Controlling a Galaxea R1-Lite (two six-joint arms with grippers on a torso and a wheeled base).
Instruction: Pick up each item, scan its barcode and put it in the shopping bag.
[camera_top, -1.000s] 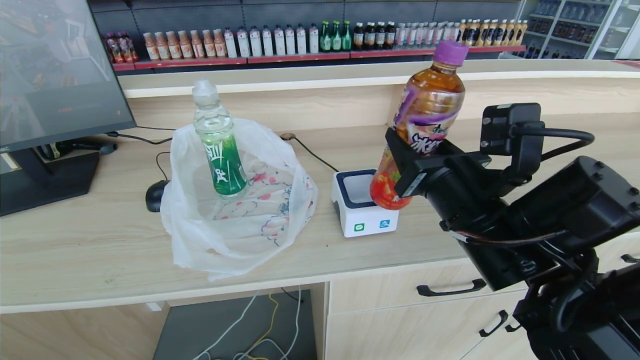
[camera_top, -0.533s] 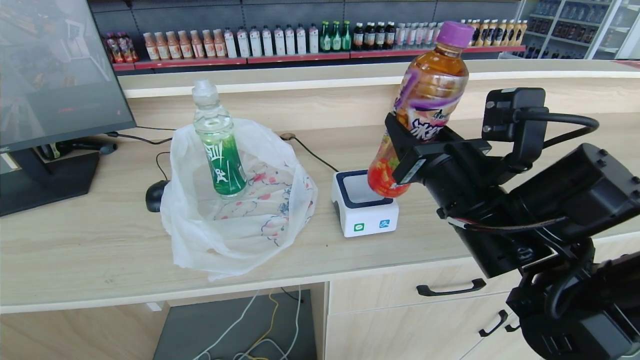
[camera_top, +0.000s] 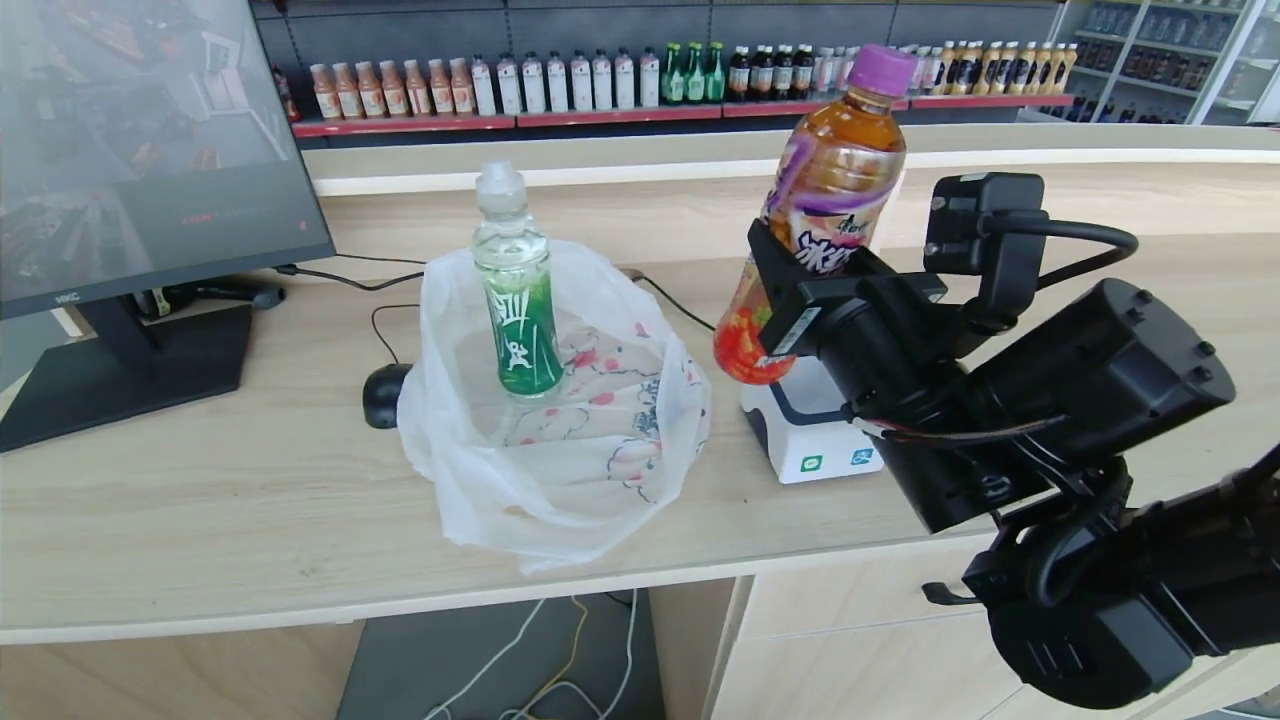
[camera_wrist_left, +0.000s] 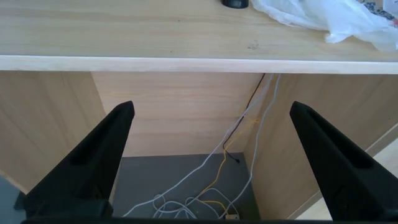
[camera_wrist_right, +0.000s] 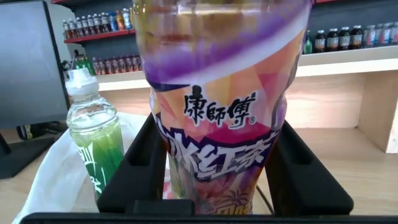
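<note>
- Right wrist view: right gripper (camera_wrist_right: 221, 180), both black fingers (camera_wrist_right: 140, 168) pressed against the label of the tea bottle (camera_wrist_right: 224, 93), clamping it at mid-body.
- Head view: right gripper (camera_top: 810, 300) holds the tea bottle (camera_top: 835, 190) off the counter (camera_top: 200, 500), purple cap uppermost, the bottle leaning slightly with its base below the fingers (camera_top: 775, 265) and its neck above them.
- Scanner (camera_top: 815, 440): white box on the counter, directly beneath the fingers; the bottle's base hangs just over its far-left corner, whether touching cannot be told.
- Shopping bag (camera_top: 570, 450): white plastic, mouth open, on the counter just left of the fingers and beside the scanner.
- Green bottle (camera_top: 518, 300): upright inside the bag, left of the held bottle and apart from it; also seen past the left finger in the right wrist view (camera_wrist_right: 93, 143).
- Left gripper (camera_wrist_left: 211, 155): fingers (camera_wrist_left: 93, 155) spread wide with nothing between them, held roughly level with the counter top, facing the cabinet recess.
- Cables (camera_wrist_left: 205, 193): loose white and yellow leads hanging in the recess beyond the left fingers.
- Mouse (camera_top: 383, 395): black, on the counter at the bag's far-left side.
- Monitor (camera_top: 140, 150): on its stand, farthest left from the right fingers.
</note>
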